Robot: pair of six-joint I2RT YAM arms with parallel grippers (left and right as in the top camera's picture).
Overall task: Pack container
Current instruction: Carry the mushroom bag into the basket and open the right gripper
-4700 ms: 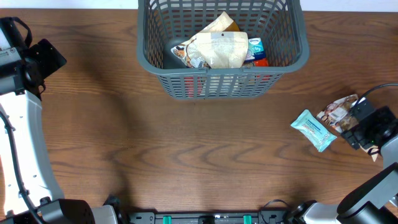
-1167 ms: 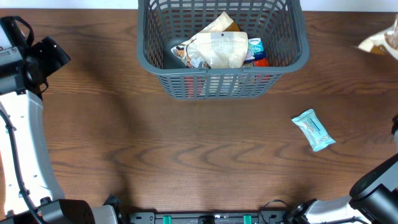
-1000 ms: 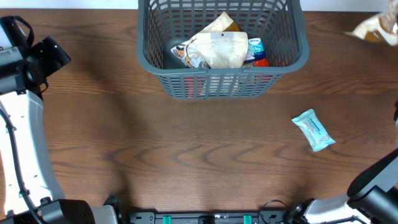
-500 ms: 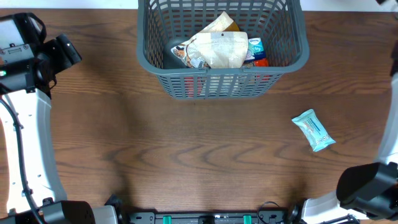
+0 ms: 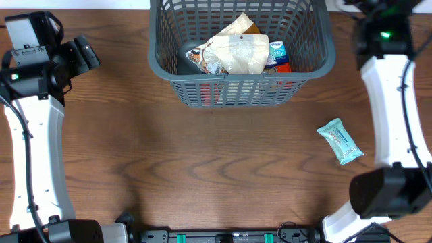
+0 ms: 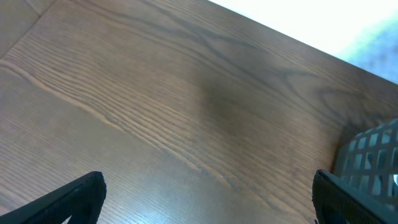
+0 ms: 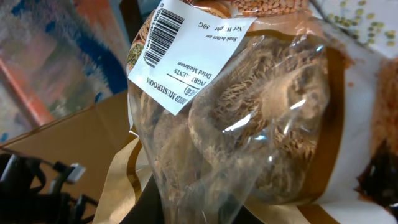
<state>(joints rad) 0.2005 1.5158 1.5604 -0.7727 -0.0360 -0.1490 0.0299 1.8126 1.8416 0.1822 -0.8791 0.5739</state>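
Overhead, basket (image 5: 307, 64): at the far edge of the table (image 5: 202, 155), middle; a pale pouch (image 5: 236, 54) and smaller packets already inside.
Overhead, blue packet (image 5: 341, 142): flat on the wood at the right, well apart from the basket, nothing touching it.
Overhead, left gripper (image 5: 84, 54): far left, well apart from the basket's left side, carrying nothing.
Overhead, right arm (image 5: 388, 101): reaching to the far right corner; wrist end cut off by the frame edge, so no grip visible here.
Left wrist, left gripper (image 6: 208, 199): dark fingertips at the two bottom corners, wide apart, only bare wood between them.
Left wrist, basket: a slotted corner at the right edge.
Right wrist, bag (image 7: 249, 124): clear bag of dried mushrooms with a white barcode label (image 7: 186, 56), filling the view, off the table.
Right wrist, right gripper: fingers mostly hidden behind the bag; judged clamped on it, since it hangs right at the camera.
Progress: judged well along; several packets in, bag in the air and not yet in the basket, blue packet left to pick up.
Surface: dark brown wood grain, matt, otherwise bare.
Room: a cardboard box (image 7: 81, 130) and cables (image 7: 62, 174) behind the bag; blurred colours beyond.
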